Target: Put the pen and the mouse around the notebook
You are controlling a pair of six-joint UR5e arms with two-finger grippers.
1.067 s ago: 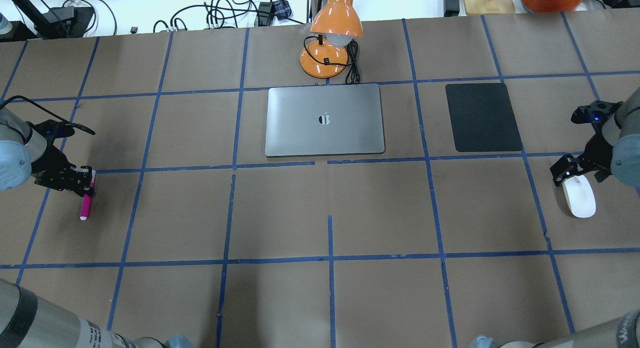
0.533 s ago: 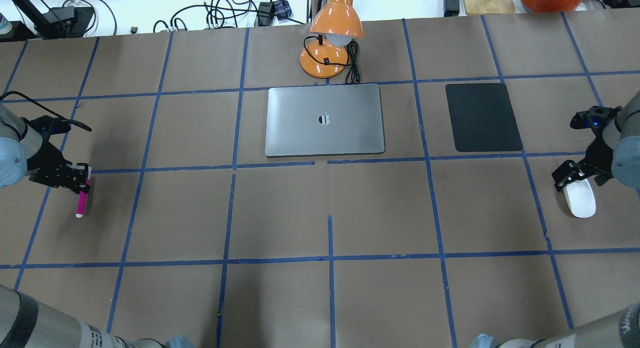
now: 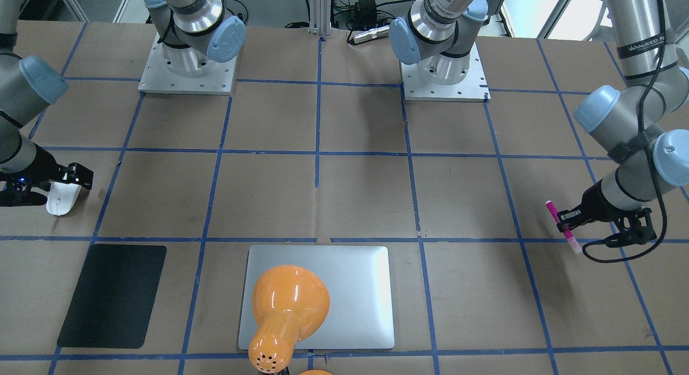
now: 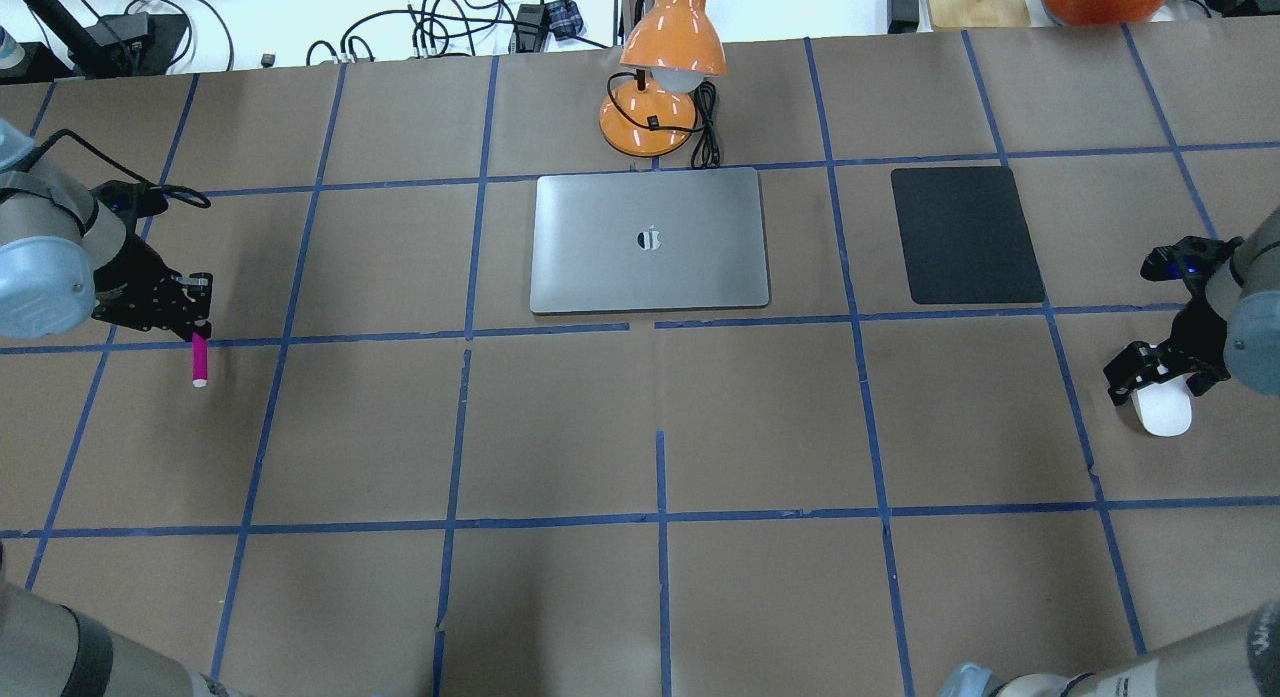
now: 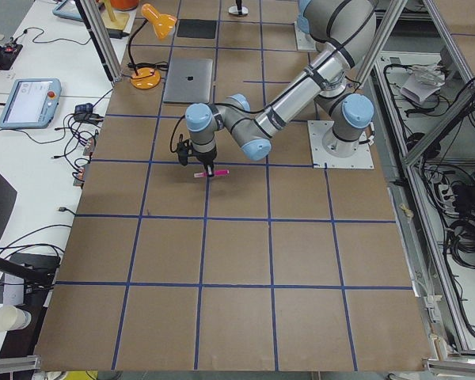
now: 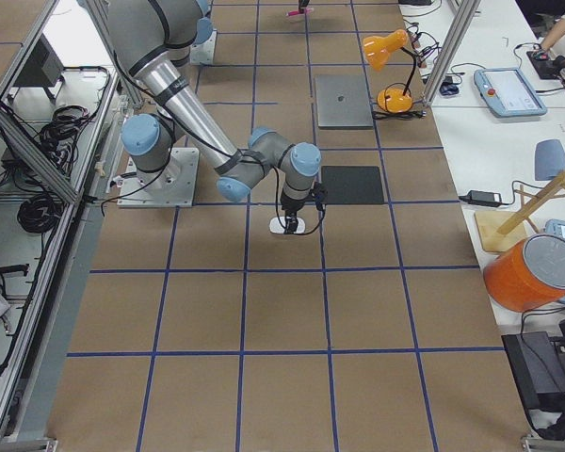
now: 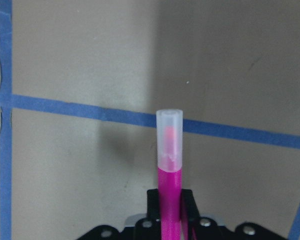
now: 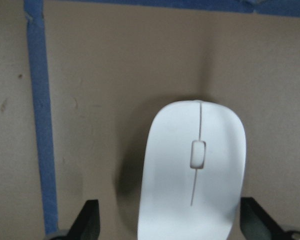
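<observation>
Clamping the pen [image 4: 199, 362] between its jaws near the worktop's [image 4: 560, 597] left edge, the left gripper [image 4: 198, 327] seems set to carry it to the notebook [image 4: 600, 267], mid-far edge. The right gripper [image 8: 170, 225], jaws wide, straddles the mouse [image 8: 195, 165] by the right edge; closing likely comes next. Blue tape [image 4: 760, 516] grids brown paper [image 4: 770, 417]; cables [image 4: 450, 27] beyond.

1. The notebook [image 4: 650, 242] lies on the table [image 4: 660, 597] at mid-width, toward the far side.
2. The lamp [image 4: 655, 117] stands just behind it.
3. The mat [image 4: 965, 235] lies right of the notebook, apart from it.
4. The mouse [image 4: 1162, 409] sits at the right edge, nearer than the mat, between the right gripper's [image 4: 1155, 375] fingers.
5. The pen [image 4: 199, 359] is at the left edge, well apart from the notebook, clamped in the left gripper [image 4: 198, 323].
</observation>
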